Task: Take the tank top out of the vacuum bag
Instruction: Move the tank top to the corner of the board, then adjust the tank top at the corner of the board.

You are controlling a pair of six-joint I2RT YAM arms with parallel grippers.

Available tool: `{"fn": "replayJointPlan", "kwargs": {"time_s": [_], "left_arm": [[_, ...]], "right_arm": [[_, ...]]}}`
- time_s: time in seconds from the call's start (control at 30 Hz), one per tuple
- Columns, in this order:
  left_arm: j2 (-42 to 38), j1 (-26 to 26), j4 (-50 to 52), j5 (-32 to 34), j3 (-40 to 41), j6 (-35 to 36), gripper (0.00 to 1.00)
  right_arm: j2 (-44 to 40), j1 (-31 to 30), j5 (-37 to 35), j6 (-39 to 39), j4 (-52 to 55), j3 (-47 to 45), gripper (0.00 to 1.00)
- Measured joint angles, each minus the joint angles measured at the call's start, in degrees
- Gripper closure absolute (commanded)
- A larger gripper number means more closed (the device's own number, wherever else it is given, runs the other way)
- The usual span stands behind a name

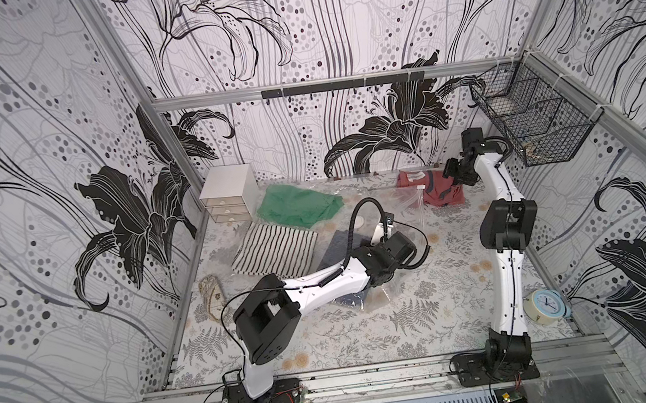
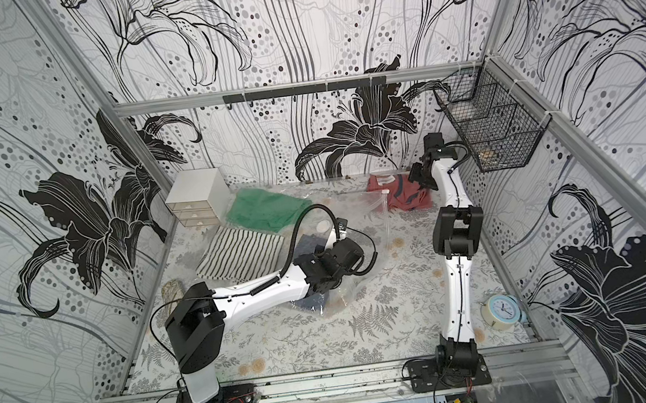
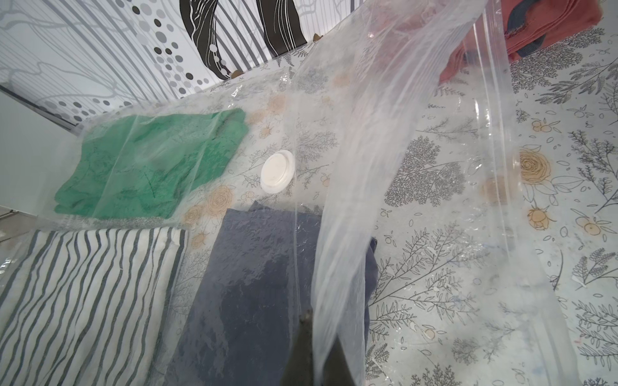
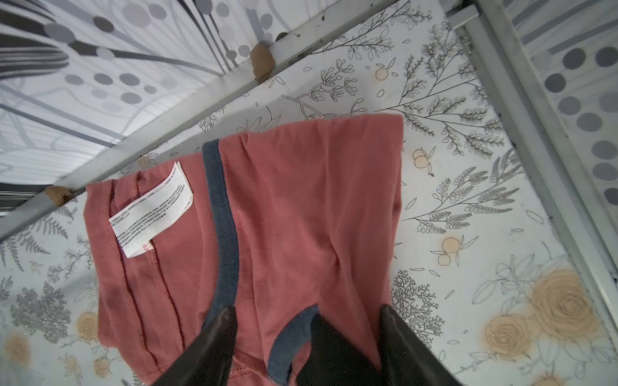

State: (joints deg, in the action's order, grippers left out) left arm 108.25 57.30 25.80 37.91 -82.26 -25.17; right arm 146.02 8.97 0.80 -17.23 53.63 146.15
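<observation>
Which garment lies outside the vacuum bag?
The red tank top with navy trim, at the back by the right gripper. The green cloth, striped cloth and dark grey cloth lie under the clear plastic of the vacuum bag.

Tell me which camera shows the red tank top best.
The right wrist view: the tank top fills it, blue trim and care label clear, below the open right gripper. Both top views show it small and distant. The left wrist view catches only a corner past the vacuum bag.
</observation>
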Motion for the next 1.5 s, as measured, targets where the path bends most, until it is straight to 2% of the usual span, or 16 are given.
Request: {"fn": "replayJointPlan", "kwargs": {"time_s": [0.17, 0.27, 0.3, 0.33, 0.37, 0.43, 0.5, 0.7, 0.8, 1.0, 1.5], "left_arm": [[0.0, 0.2, 0.1, 0.0, -0.3, 0.1, 1.0], [0.1, 0.2, 0.4, 0.0, -0.6, 0.1, 1.0], [0.2, 0.2, 0.4, 0.0, -0.6, 0.1, 1.0], [0.2, 0.2, 0.5, 0.0, -0.6, 0.1, 1.0], [0.3, 0.2, 0.5, 0.0, -0.7, 0.1, 1.0], [0.5, 0.2, 0.6, 0.0, -1.0, 0.1, 1.0], [0.7, 0.2, 0.7, 0.0, -1.4, 0.1, 1.0], [0.7, 0.3, 1.0, 0.2, -1.4, 0.1, 1.0], [0.7, 0.3, 1.0, 0.4, -1.4, 0.1, 1.0], [0.8, 0.3, 1.2, 0.6, -1.5, -0.1, 1.0], [0.7, 0.5, 1.3, 3.2, -1.5, -0.4, 1.0]], "right_arm": [[-2.4, -0.4, -2.4, 3.0, 1.7, 0.7, 0.26], [-5.3, -1.2, -2.4, 3.5, 3.3, 0.5, 0.33], [-6.7, -1.6, -1.7, 3.6, 3.4, -0.4, 0.38], [-8.4, -2.1, -0.6, 3.5, 3.4, -2.1, 0.47], [-10.3, -2.6, 0.6, 3.3, 3.3, -4.2, 0.62], [-14.1, -3.5, 2.8, 2.5, 2.0, -10.0, 0.78], [-16.8, -4.1, 3.6, 1.1, 0.7, -15.4, 0.86], [-13.6, -3.8, 2.8, -0.1, -0.1, -18.6, 0.88], [-9.8, -3.8, 2.2, -0.1, 0.0, -15.7, 0.88], [-1.8, -3.9, 1.0, -0.1, 1.7, -4.3, 0.88], [6.4, -4.3, -5.2, 2.3, 6.1, 0.6, 0.88]]}}
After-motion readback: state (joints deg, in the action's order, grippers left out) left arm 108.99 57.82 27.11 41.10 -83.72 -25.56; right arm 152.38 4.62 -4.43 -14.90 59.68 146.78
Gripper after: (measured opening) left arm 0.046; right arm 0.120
